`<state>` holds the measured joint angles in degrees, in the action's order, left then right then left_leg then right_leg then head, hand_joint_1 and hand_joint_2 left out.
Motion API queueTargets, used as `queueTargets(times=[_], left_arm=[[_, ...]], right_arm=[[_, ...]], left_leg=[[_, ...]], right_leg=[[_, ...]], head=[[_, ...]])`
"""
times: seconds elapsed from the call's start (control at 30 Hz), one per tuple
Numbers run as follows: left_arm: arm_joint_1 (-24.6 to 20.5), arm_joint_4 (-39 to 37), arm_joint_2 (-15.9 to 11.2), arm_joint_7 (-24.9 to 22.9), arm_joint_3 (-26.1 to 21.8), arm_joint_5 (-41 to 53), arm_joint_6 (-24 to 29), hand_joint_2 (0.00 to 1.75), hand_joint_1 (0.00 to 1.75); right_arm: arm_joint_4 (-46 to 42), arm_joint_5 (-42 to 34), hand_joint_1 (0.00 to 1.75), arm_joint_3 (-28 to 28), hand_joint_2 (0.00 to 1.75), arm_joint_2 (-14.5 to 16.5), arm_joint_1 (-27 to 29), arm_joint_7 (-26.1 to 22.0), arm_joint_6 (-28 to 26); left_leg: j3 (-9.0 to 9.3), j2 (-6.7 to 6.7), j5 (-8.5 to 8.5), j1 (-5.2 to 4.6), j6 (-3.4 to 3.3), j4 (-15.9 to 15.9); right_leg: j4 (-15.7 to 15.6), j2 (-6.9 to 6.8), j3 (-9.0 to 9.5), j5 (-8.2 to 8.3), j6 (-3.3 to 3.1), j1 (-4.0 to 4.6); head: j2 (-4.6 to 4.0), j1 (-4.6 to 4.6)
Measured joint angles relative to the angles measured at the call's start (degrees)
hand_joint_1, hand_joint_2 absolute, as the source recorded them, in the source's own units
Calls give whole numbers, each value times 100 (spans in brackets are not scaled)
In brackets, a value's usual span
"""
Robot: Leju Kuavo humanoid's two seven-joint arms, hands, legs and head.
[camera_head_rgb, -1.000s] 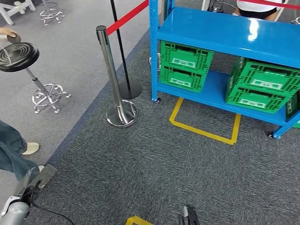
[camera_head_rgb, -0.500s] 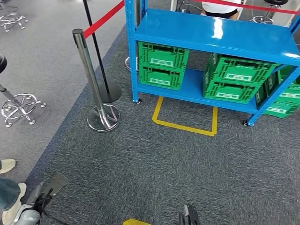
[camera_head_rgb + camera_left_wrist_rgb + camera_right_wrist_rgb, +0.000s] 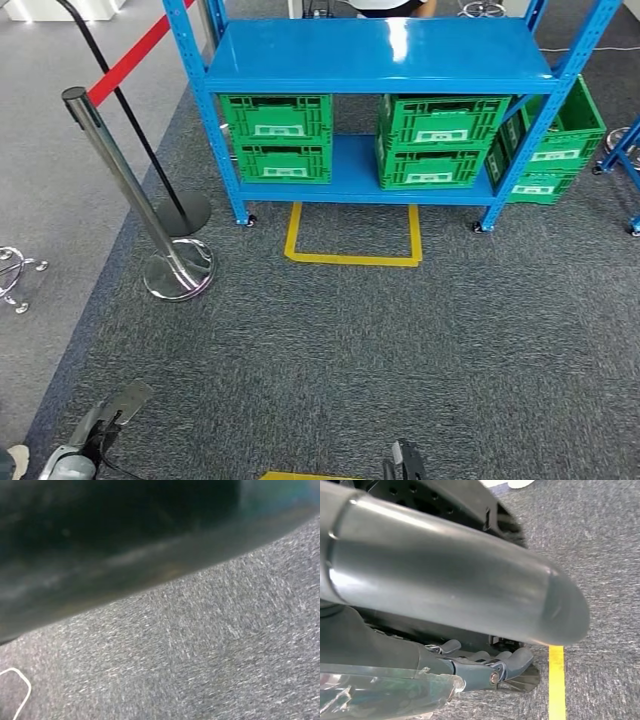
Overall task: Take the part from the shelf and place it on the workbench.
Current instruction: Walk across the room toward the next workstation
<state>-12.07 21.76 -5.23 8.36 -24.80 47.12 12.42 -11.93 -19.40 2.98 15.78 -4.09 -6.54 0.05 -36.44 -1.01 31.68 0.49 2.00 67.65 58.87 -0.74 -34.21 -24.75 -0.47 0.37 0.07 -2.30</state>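
The blue shelf (image 3: 377, 55) stands straight ahead across the carpet, and its top board is bare. On its lower board sit green crates: one stack at the left (image 3: 279, 135), one toward the right; more stand on the floor beside the shelf at the right. I cannot see what is inside them, and no loose part can be made out. My left hand (image 3: 113, 410) hangs low at my side, too small and blurred to read. My right hand (image 3: 433, 605) hangs over the carpet, its thick thumb (image 3: 444, 580) apart from the dark fingers (image 3: 497, 667), with nothing in it.
A yellow tape square (image 3: 351, 258) marks the floor in front of the shelf. A chrome stanchion (image 3: 173, 265) with a red belt (image 3: 128, 60) stands to the left, and a stool base (image 3: 11, 275) lies beyond it. A person (image 3: 385, 8) is behind the shelf. Another blue rack leg (image 3: 623, 150) is at the right.
The camera has swung round, so the shelf has gone from the upper right to the centre, squarely facing me. The stool seat and a person's legs at the left have left the picture.
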Motion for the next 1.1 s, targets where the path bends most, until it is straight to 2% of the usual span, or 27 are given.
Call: queueTargets(times=[0.03,0.07,0.1,0.13,0.2,0.23,0.27,0.3,0.37,0.4,0.47,0.6,0.67,0.8,1.1], left_arm=[[17,-4,10,-13,-23,-17,-22,0,0],[32,-10,24,-21,-44,-39,-44,0,0],[42,-16,41,-29,-66,-57,-62,0,0],[48,-22,59,-36,-90,-74,-74,0,0],[46,-32,84,-41,-144,-120,-86,0,0],[42,-38,93,-39,-168,-139,-91,0,0],[42,-46,109,-36,-193,-157,-98,0,0],[43,-54,125,-32,-217,-165,-105,0,0],[52,-67,156,-26,-255,-170,-112,0,0],[55,-71,163,-26,-266,-170,-112,0,0],[55,-78,171,-25,-283,-172,-112,0,0],[55,-93,176,-17,-336,-210,-117,0,0],[54,-100,177,-2,-384,-236,-122,0,0],[55,-110,180,15,-450,-286,-129,0,0],[73,-136,222,25,-571,-339,-141,0,0]], right_arm=[[0,-1,0,11,0,-1,0,0,6],[0,-1,0,22,0,-1,1,2,11],[0,-1,0,33,0,-2,1,9,14],[0,-1,0,45,0,-1,1,22,14],[0,-1,0,70,0,-1,0,56,11],[0,-1,0,79,0,-1,-1,67,9],[0,0,0,85,0,-2,1,74,5],[0,1,0,86,0,-4,5,77,3],[0,1,0,89,0,-7,11,77,-1],[0,1,0,91,0,-8,11,78,-2],[0,2,0,94,0,-8,10,79,-4],[0,0,0,112,0,-8,11,85,-15],[0,0,0,117,0,-8,11,87,-22],[0,2,0,121,0,-8,11,88,-24],[0,1,0,121,0,-8,12,88,-7]], left_leg=[[-188,41,130,1,9,365],[-310,53,154,3,13,575],[-335,55,63,8,14,577],[-258,55,-118,15,14,376],[84,73,-519,39,27,-376],[232,93,-628,50,22,-699],[327,113,-677,57,19,-915],[358,129,-670,56,12,-1002],[360,138,-673,49,-5,-1028],[361,139,-672,42,-21,-1028],[361,141,-670,28,-55,-1027],[349,140,-684,6,-96,-1025],[346,139,-686,4,-105,-1025],[347,140,-686,7,-109,-1025],[347,140,-699,28,-93,-1031]], right_leg=[[0,43,0,0,-7,-2],[0,85,2,0,-10,-3],[1,122,7,0,-8,-4],[1,155,14,0,-4,-8],[14,208,26,-7,32,-5],[29,228,17,-14,57,4],[42,240,1,-22,55,17],[53,245,-26,-27,20,34],[38,241,-55,-34,-95,40],[22,236,-56,-30,-119,39],[-13,232,-38,-5,-70,29],[-54,234,30,45,112,1],[-61,234,28,51,150,-3],[-61,234,25,46,181,-2],[-45,234,12,45,181,17]], head=[[0,3],[0,5],[0,4],[0,4],[0,7],[0,9],[0,10],[0,9],[0,-3],[0,-7],[0,-10],[0,-8],[0,-6],[0,-5],[0,-4]])
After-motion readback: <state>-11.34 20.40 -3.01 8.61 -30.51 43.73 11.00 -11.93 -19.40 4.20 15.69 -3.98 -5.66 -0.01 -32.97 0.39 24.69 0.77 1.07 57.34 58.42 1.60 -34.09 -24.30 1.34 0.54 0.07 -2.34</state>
